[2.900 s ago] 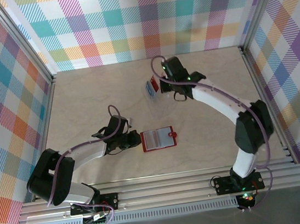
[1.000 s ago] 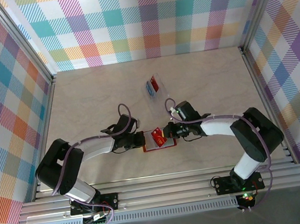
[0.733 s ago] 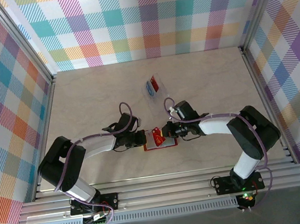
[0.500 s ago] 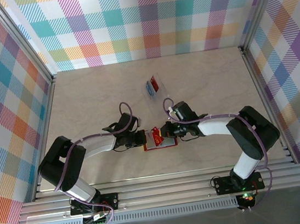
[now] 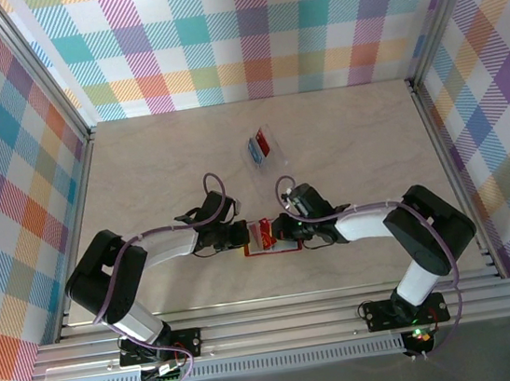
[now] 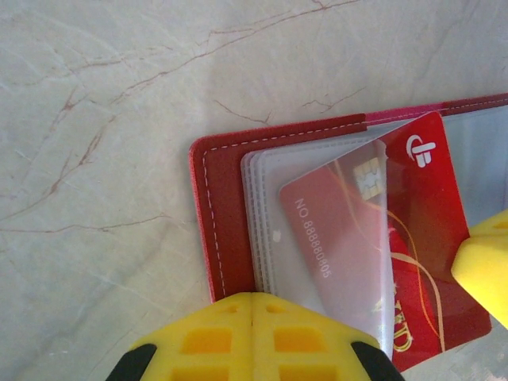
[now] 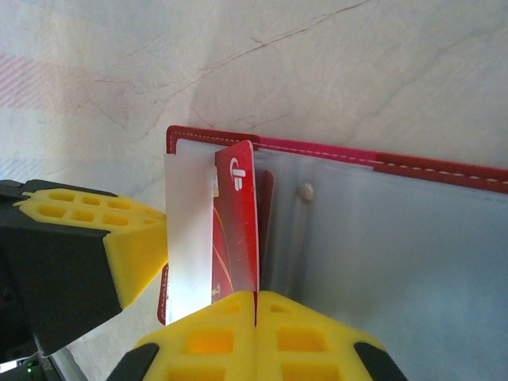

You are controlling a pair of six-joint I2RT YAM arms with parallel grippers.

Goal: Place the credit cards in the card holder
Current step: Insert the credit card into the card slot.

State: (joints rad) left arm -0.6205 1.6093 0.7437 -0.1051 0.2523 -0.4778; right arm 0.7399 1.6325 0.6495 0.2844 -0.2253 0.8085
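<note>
The card holder (image 5: 292, 244), a red wallet, lies open on the table between both grippers. My right gripper (image 7: 255, 294) is shut on the edge of a red credit card (image 7: 238, 214), which stands on edge. Part of the card lies under a clear sleeve (image 6: 341, 238) of the card holder (image 6: 222, 214). My left gripper (image 6: 252, 296) is shut on the edge of the clear sleeves, at the holder's left edge by the ribbed slots. From above, the left gripper (image 5: 240, 236) and right gripper (image 5: 282, 229) face each other across the red card (image 5: 263, 234).
A clear plastic case (image 5: 263, 148) lies further back on the table, with a blue card (image 5: 255, 152) and a red card (image 5: 264, 141) in it. Plaid walls and metal rails (image 5: 282, 323) border the table.
The right gripper has come down to the card holder with the red card, sliding it partly under the clear sleeve. The left gripper has stayed on the holder's left edge.
</note>
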